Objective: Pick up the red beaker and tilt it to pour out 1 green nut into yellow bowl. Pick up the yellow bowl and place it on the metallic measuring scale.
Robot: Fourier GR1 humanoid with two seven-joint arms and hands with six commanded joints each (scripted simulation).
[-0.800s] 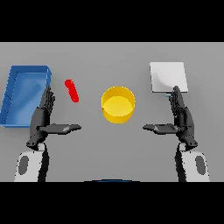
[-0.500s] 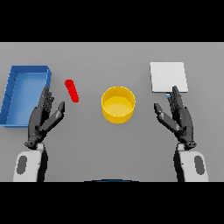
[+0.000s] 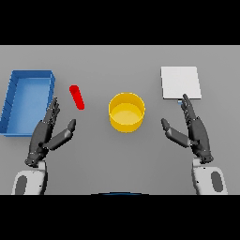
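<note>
Beaker [image 3: 77,97]: red, standing upright on the table between blue tray [image 3: 14,101] and bowl [image 3: 126,112], untouched.
Bowl: yellow, centre, apparently empty.
Scale [image 3: 181,82]: bare.
Left hand [image 3: 45,136], right hand [image 3: 192,130]: fingers spread, holding nothing.
Progress: nothing done; grasp, pour and placing all remain.

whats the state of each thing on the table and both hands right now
red beaker: standing upright, untouched
yellow bowl: upright on the table, looks empty
metallic measuring scale: nothing on it
blue tray: nothing in it
left hand: open, holding nothing, just short of the beaker
right hand: open, holding nothing, fingertips at the scale's near edge
</note>
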